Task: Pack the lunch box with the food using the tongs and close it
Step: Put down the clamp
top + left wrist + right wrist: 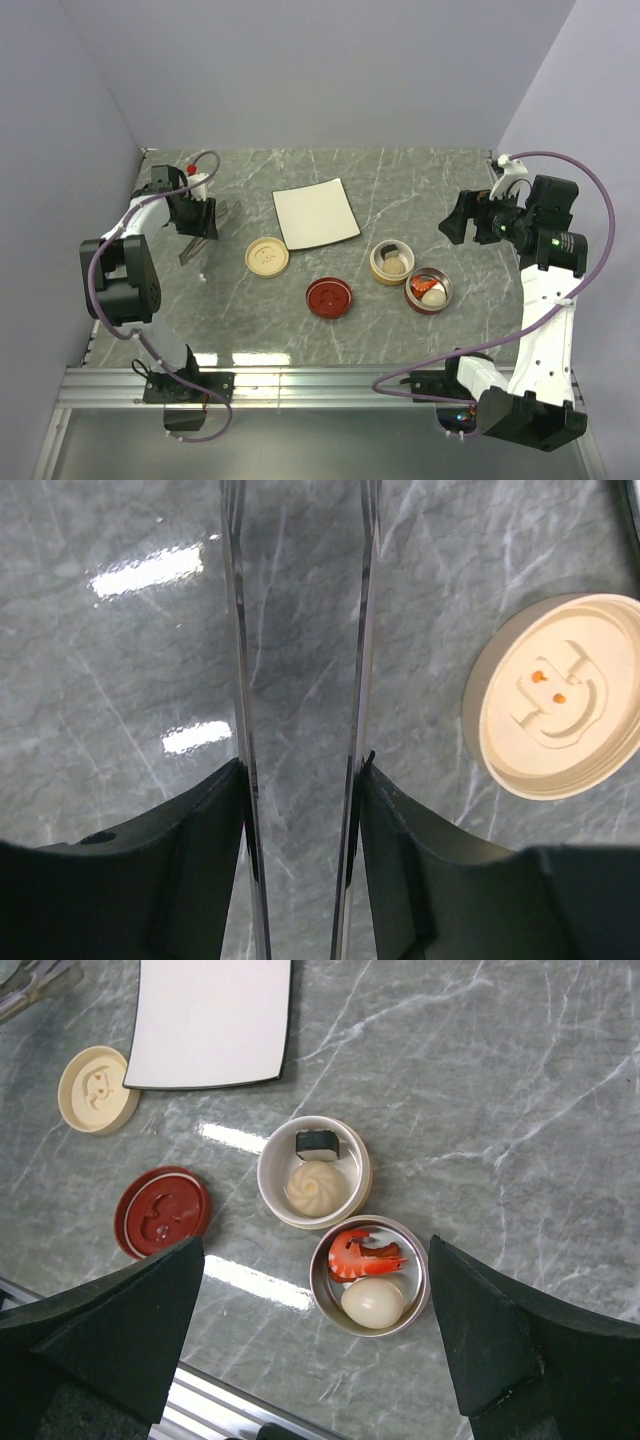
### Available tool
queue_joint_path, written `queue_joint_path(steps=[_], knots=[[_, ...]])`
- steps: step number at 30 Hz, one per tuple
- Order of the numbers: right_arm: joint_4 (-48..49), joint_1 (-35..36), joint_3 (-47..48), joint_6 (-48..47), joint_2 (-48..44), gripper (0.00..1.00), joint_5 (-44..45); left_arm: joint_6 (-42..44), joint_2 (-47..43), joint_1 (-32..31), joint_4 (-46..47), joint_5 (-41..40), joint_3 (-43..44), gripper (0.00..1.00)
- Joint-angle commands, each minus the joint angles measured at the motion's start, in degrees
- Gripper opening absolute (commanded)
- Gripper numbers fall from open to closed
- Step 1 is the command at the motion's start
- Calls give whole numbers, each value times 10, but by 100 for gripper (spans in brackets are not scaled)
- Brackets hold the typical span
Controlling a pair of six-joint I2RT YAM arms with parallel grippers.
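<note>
The left gripper [300, 770] is clamped on the tongs [238, 660] near the table's [420, 190] left edge, with both tong arms between its jaws. Right of centre, two round containers [268, 1175] hold the food [314, 1186]. The right gripper's [316, 1245] jaws stand wide apart near the right edge.

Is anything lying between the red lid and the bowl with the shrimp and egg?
Nothing visible: bare table lies between the red lid and the shrimp bowl; the cream bowl sits just beside that path.
</note>
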Motion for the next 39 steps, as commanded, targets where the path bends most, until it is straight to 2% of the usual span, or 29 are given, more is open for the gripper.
queue_joint_path(steps=[1, 4, 6, 10, 17, 25, 32, 33, 35, 36, 39], knots=[[3, -5, 17, -3, -2, 100, -7, 31, -11, -3, 24, 47, 17, 52], [2, -5, 16, -4, 1, 100, -9, 73, -13, -9, 10, 107, 50, 52], [2, -5, 18, -4, 2, 100, -8, 83, -6, -17, 4, 109, 71, 52], [0, -5, 21, -4, 1, 100, -2, 113, 48, -26, -21, 99, 132, 52], [-6, -4, 26, -12, 4, 100, 6, 145, 114, -29, -42, 60, 158, 53], [-7, -5, 18, -14, 5, 100, -2, 170, 138, -35, -29, 3, 125, 57], [-22, -5, 12, -30, 0, 100, -3, 178, 140, -43, -21, -30, 106, 72], [-25, -5, 13, -33, 1, 100, -3, 180, 138, -43, -22, -31, 106, 77], [-38, -5, 20, -39, 4, 100, -5, 181, 133, -46, -23, -36, 105, 80], [-42, -5, 22, -43, 5, 100, -5, 182, 129, -47, -28, -34, 106, 89], [-56, -5, 32, -53, 6, 100, -9, 183, 112, -48, -35, -25, 113, 95]])
